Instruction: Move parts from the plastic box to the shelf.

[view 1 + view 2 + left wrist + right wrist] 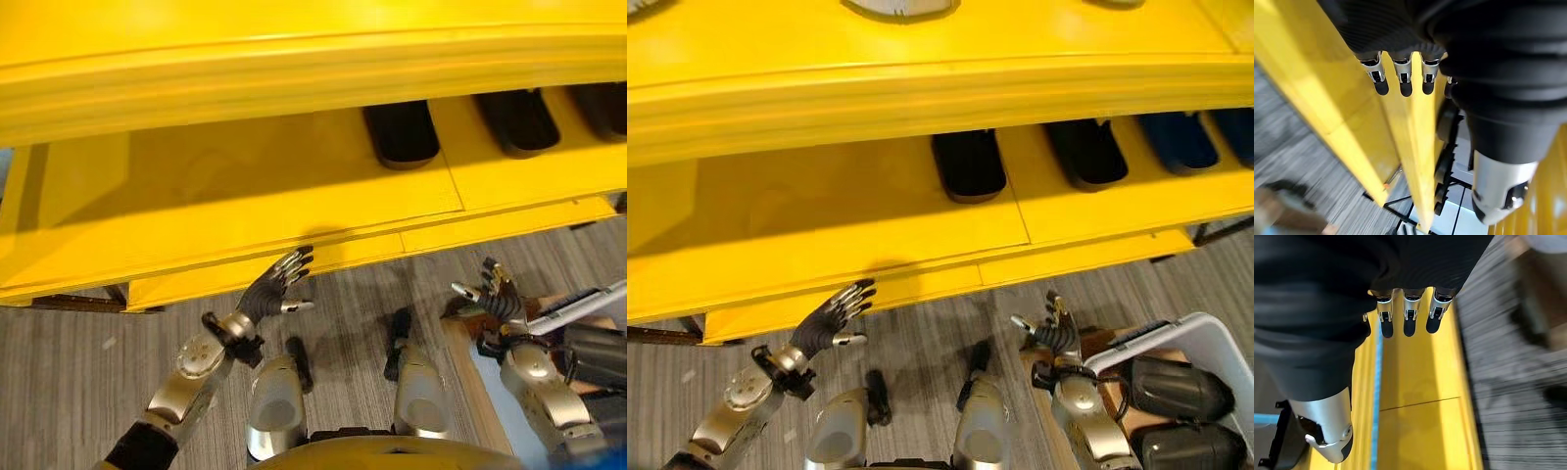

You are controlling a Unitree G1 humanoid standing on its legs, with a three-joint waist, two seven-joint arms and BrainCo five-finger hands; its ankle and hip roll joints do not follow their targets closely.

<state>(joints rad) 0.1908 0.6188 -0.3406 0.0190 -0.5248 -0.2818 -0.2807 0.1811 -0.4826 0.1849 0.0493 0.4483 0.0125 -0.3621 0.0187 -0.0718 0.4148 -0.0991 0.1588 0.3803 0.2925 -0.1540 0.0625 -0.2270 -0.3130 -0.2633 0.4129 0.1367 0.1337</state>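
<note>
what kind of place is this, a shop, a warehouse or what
Probably a workshop or warehouse parts-storage area. A long yellow shelf holds a row of dark parts, a pale plastic box of similar dark parts sits low at the robot's right, and the floor is grey carpet.

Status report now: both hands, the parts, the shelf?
Left hand open, empty, by yellow shelf front edge. Right hand open, empty, beside white plastic box. Dark rounded parts in box; others on shelf.

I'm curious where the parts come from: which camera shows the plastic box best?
The right eye view: the plastic box shows its white rim and dark parts inside. The left eye view catches just its edge. I cannot make it out in the wrist views.
</note>
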